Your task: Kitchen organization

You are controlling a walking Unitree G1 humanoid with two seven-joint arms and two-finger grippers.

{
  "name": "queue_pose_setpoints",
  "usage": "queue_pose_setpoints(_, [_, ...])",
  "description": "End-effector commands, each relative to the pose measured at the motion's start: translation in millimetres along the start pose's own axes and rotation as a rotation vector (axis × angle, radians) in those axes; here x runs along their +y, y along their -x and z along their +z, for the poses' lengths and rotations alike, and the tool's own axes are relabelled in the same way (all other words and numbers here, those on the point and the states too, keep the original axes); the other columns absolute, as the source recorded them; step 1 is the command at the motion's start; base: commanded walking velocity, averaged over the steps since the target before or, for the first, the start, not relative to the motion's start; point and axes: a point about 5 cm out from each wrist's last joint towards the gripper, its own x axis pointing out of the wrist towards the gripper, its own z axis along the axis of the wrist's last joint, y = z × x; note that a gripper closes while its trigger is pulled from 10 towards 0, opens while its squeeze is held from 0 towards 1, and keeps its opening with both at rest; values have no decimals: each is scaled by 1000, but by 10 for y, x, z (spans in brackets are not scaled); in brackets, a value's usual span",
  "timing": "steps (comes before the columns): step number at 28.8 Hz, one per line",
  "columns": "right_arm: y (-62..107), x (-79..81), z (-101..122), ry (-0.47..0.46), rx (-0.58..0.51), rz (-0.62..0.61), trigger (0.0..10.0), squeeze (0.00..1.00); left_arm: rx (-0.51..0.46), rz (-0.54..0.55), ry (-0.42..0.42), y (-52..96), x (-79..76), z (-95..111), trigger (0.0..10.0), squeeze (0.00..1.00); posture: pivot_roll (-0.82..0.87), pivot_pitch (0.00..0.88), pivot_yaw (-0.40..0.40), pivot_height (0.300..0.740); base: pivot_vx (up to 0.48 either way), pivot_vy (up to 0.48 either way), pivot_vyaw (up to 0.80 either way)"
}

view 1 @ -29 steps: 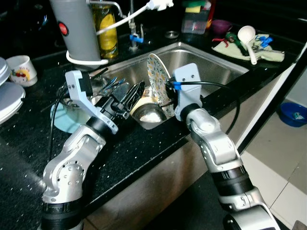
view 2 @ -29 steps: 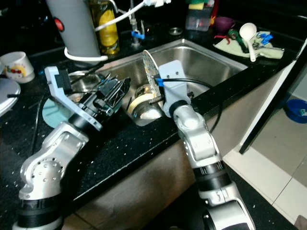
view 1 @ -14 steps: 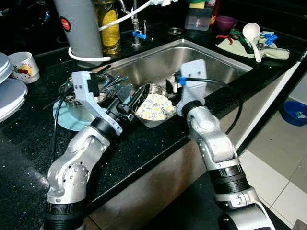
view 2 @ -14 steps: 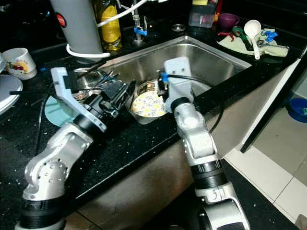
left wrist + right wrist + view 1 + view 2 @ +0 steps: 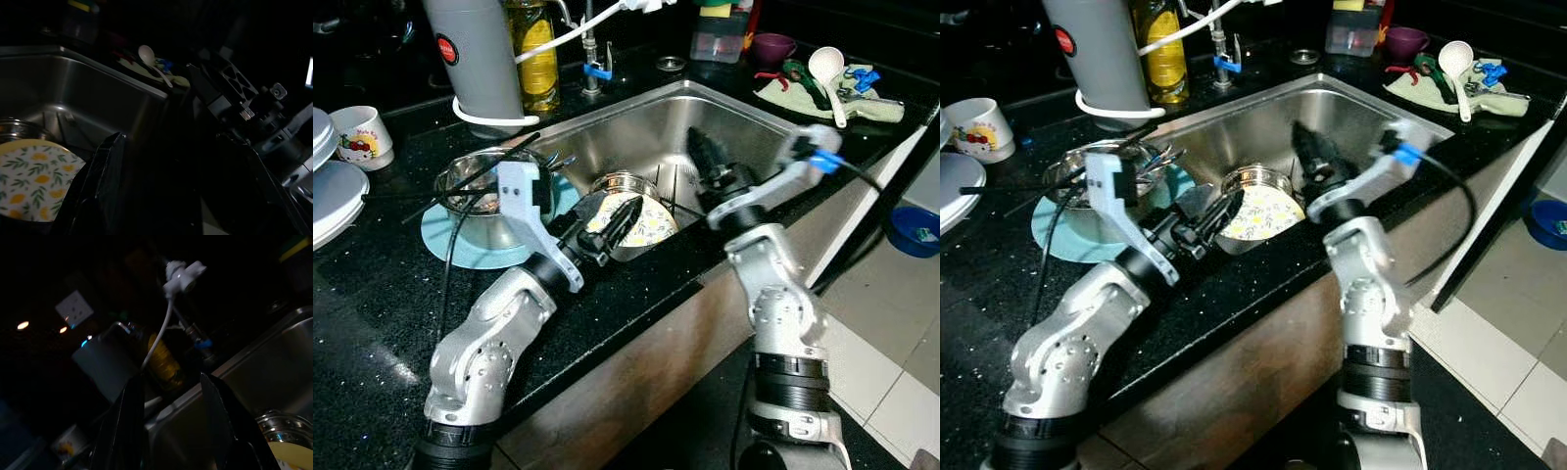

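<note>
A flower-patterned plate [image 5: 651, 220] lies tilted on a steel bowl [image 5: 625, 183] inside the steel sink [image 5: 636, 127]. My left gripper [image 5: 619, 220] reaches over the counter edge to the plate's near rim, fingers open; in the left wrist view the plate [image 5: 34, 176] sits just beside one finger [image 5: 98, 186], nothing between them. My right gripper [image 5: 698, 147] hangs above the sink to the plate's right, pointing up and away, open and empty. The right wrist view has its two fingers [image 5: 122, 426] apart with the faucet hose beyond.
A steel bowl of utensils [image 5: 475, 196] stands on a light blue plate left of the sink. Behind are a grey cylinder [image 5: 475, 59], an oil bottle [image 5: 536, 59] and the faucet [image 5: 592, 64]. A mug [image 5: 357, 137] and white plates [image 5: 333, 196] sit far left; a cloth with a ladle [image 5: 827, 78] far right.
The right gripper tipped the upright plate down onto the bowl, let go and lifted away over the sink. The left gripper moved in to the plate's near rim.
</note>
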Motion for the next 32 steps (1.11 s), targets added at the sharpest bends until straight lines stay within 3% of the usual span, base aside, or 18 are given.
queue_pose_setpoints(1, [2,-17,3,-15,-5,1,10000,0,4,-8,-16,-28,-35,-16,10000,0,5,4,-6,740,0,0,0])
queue_pose_setpoints(16, [30,23,-30,-58,15,55,10000,0,7,-7,-53,-58,-40,-29,10000,0,5,5,-7,740,-272,0,0])
queue_pose_setpoints(32, [83,-25,-68,-4,81,93,10000,0,25,-12,-66,-53,-48,-72,10000,0,2,1,-8,740,-389,0,0])
